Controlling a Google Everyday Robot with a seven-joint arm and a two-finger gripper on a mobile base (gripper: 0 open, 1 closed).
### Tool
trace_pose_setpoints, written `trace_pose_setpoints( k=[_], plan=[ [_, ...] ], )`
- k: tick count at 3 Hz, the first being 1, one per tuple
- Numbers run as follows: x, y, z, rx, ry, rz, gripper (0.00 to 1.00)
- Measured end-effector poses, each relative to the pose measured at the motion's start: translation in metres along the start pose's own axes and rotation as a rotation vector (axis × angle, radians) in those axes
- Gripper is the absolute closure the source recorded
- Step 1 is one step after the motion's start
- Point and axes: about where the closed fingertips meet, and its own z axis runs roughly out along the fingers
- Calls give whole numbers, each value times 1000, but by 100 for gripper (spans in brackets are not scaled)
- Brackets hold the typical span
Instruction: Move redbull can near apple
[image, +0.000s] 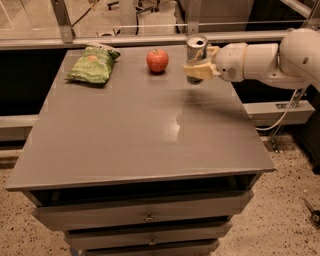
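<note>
Redbull can (196, 48): slim, smooth metal, probably light, slick and easily dented, so best gripped round the body. It is upright at the 3 o'clock of the apple (157, 60), near it but apart. The gripper (196, 73) is clamped round its lower half. The apple is round and glossy. A crinkly green snack bag (93, 65) lies at the apple's 9 o'clock on the matte grey table (140, 145).

Arm (262, 61): smooth white shell throughout, built of rounded cylindrical segments, with thin dark seams at the joints. Largest casing, bulbous, sits at the far right edge. Wrist housing rounded, white. Gripper (197, 71), far side of the scene and right of centre: cream-yellow fingers (192, 71), blocky, duller than the shell.
</note>
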Motion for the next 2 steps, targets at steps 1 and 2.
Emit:
trace_pose_setpoints(
  k=[1, 2],
  plan=[
    [9, -64, 32, 48, -3, -3, 100],
    [15, -86, 58, 55, -9, 6, 100]
  ],
)
